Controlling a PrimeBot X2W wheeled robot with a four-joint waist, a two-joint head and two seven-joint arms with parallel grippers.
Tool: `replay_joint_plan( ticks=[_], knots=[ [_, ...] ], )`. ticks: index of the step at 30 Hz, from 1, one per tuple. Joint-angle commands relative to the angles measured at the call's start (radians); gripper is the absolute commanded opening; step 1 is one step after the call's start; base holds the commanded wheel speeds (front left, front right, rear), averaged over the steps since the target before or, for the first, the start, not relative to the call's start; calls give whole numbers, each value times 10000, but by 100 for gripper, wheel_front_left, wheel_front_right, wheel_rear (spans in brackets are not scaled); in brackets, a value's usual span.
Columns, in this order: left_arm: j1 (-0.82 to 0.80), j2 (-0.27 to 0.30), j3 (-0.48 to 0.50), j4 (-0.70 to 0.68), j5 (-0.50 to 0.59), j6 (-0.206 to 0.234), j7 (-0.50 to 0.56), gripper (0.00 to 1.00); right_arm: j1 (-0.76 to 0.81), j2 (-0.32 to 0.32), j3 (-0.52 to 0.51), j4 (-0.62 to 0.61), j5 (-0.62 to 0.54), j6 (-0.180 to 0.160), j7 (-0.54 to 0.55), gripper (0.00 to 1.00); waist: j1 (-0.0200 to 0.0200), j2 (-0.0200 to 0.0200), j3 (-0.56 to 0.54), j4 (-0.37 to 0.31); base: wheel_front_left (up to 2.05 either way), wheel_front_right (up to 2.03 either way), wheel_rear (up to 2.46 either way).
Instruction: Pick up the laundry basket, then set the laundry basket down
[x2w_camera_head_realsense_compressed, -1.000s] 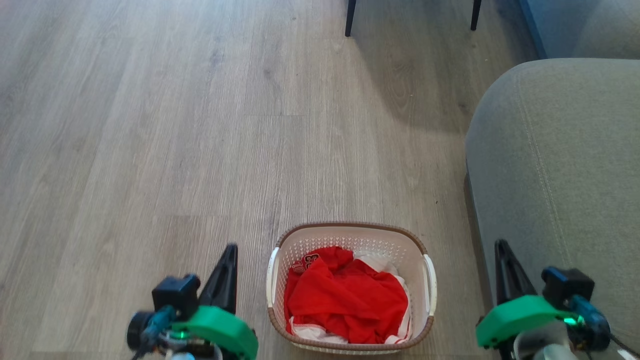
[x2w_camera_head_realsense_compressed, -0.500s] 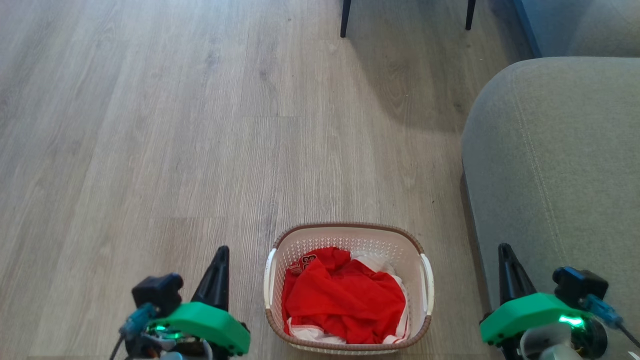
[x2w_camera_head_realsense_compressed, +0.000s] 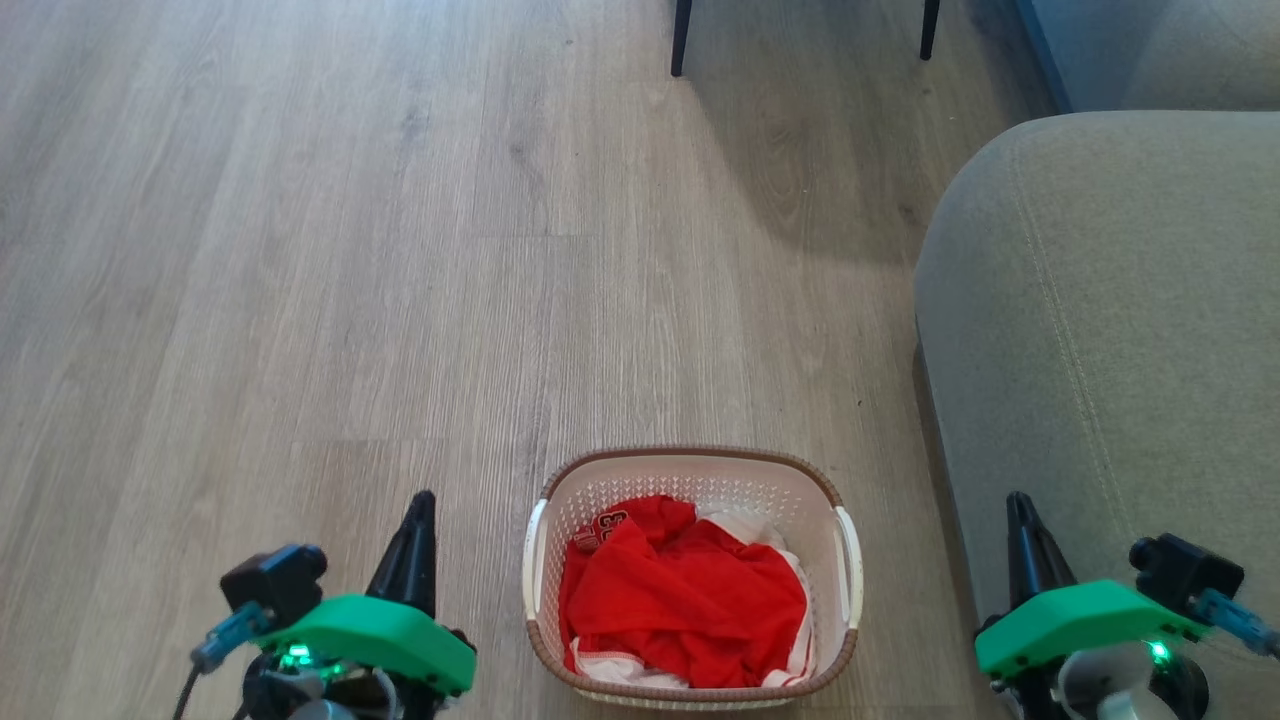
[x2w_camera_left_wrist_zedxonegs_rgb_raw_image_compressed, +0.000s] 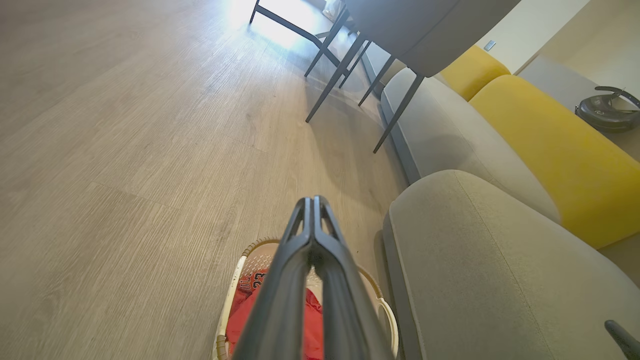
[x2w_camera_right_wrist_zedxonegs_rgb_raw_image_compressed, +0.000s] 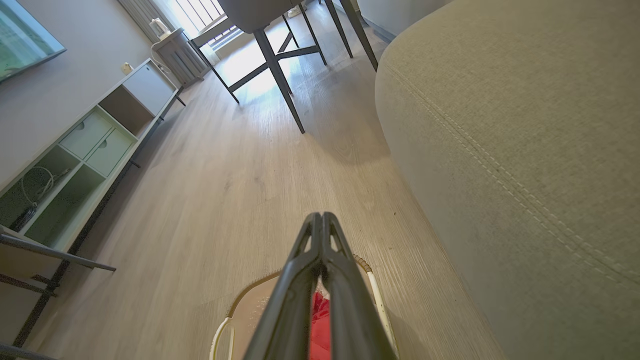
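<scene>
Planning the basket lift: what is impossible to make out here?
Head view: whatever lies under the red garment in the laundry basket; its lettering too small.
Left wrist view: most of the basket, behind the left gripper, cut off below.
Right wrist view: same, behind the right gripper.

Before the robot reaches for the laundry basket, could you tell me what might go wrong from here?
1. The left jaws and right jaws are both shut, either side of the laundry basket and apart from it. Unless they open, they may shove its white side handles rather than grip them.
2. The right jaws hang close to the grey sofa, with a narrow gap to the basket, so the right arm could scrape it.
</scene>
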Motion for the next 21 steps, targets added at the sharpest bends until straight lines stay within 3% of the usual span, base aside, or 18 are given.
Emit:
replay_joint_plan(
  ticks=[1,21],
  knots=[
    [-581,112,228,-258,-269,-58,36,0,-511,-160,-51,-258,297,18,57,0,0,0,-1,-11,0,0,0],
    [-699,161,804,-241,-2294,-248,531,0,-670,-210,-279,-215,2356,28,560,0,0,0,-23,-166,0,0,0]
  ],
)
